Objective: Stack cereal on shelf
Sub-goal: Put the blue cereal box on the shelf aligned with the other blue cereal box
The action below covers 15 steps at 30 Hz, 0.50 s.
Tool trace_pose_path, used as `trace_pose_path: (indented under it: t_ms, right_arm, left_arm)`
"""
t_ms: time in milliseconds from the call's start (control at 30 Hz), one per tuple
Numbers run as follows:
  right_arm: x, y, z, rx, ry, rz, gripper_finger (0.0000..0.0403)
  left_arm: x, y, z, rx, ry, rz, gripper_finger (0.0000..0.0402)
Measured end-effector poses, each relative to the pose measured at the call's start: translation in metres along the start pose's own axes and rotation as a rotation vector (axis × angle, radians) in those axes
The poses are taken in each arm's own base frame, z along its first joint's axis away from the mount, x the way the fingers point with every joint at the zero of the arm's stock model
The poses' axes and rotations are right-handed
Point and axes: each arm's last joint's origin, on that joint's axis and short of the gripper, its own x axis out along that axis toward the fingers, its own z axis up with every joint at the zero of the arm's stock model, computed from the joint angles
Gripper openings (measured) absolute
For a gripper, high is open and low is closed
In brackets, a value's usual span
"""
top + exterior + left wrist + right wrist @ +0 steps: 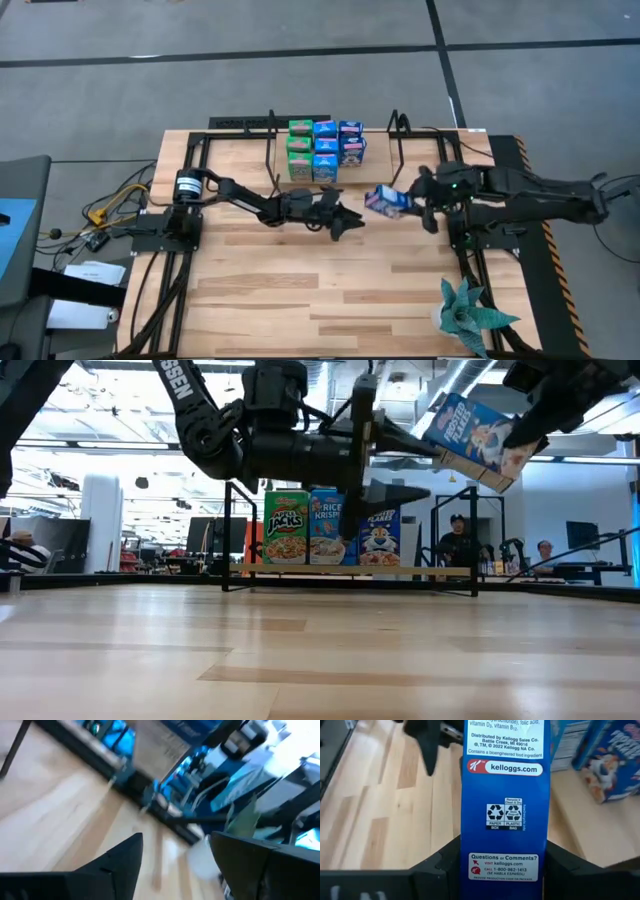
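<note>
The right claw (412, 205) grips a dark blue cardboard cereal box (384, 201), its two dark fingers pressed flat against the box's opposite broad faces. In the right wrist view the smooth printed side panel (504, 800) stands between those fingers, with a red logo band, recycling marks and a white questions label. In the low view the same box (470, 435) hangs tilted in the air, above and to the right of the shelf, well clear of the surface.

The shelf (375, 170) is a pale wooden board set between thin black wire uprights, at the far middle of the surface (330, 290), which is made of light, long-grained planks. On the shelf stands a block of small rectangular boxes: green ones (299, 150) at its left end, light blue ones (324, 150) in the middle, dark blue ones (351, 143) at its right. From the low view their fronts show upright and side by side: green (285, 527), light blue (325, 527), dark blue (379, 538).

The left claw (348, 219) hovers in front of the shelf, just left of the held box and apart from it. Its blunt, dark, wedge-shaped fingers (120, 865) stand spread with nothing between them.

A spiky green plant (468, 315) sits at the near right corner of the surface, far from the shelf.
</note>
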Motion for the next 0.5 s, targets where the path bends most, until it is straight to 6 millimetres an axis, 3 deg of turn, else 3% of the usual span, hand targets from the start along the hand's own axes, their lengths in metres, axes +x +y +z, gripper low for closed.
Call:
trace_pose_path:
  t_ms: [267,500]
  right_arm:
    - [-0.005,-0.003,0.018,0.092,-0.2,-0.005,0.0202]
    - [-0.021,-0.001,0.019,0.176,-0.3,0.021,0.02]
  left_arm:
    - [0.023,-0.035,0.028,0.197,-0.158,-0.094,0.0226]
    - [0.026,-0.031,0.034,0.223,-0.147,-0.065,0.0226]
